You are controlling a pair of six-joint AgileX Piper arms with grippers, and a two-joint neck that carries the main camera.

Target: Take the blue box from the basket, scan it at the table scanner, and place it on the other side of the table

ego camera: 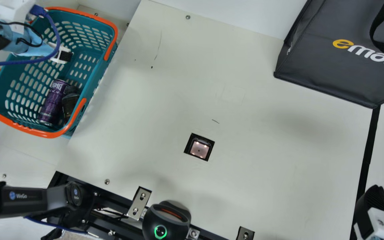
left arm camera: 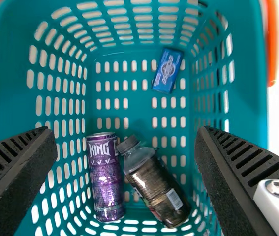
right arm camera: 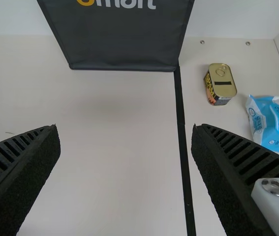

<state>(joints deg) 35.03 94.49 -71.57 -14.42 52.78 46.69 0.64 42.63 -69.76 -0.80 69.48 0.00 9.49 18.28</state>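
Basket (ego camera: 50, 134): we hold our left gripper (ego camera: 66, 55) over it; can (ego camera: 52, 103) and bottle (ego camera: 69, 104) lie inside
Scanner (ego camera: 199, 149): lit, set into our table (ego camera: 262, 150)
Bag (ego camera: 332, 70): dark, at our far right

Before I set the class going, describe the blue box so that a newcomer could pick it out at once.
Find the big teal basket with orange handles at the cream table's edge. On its slotted floor, apart from the purple can and dark bottle, lies a small blue box with a white emblem. It is rectangular, while both neighbours are round-bodied.
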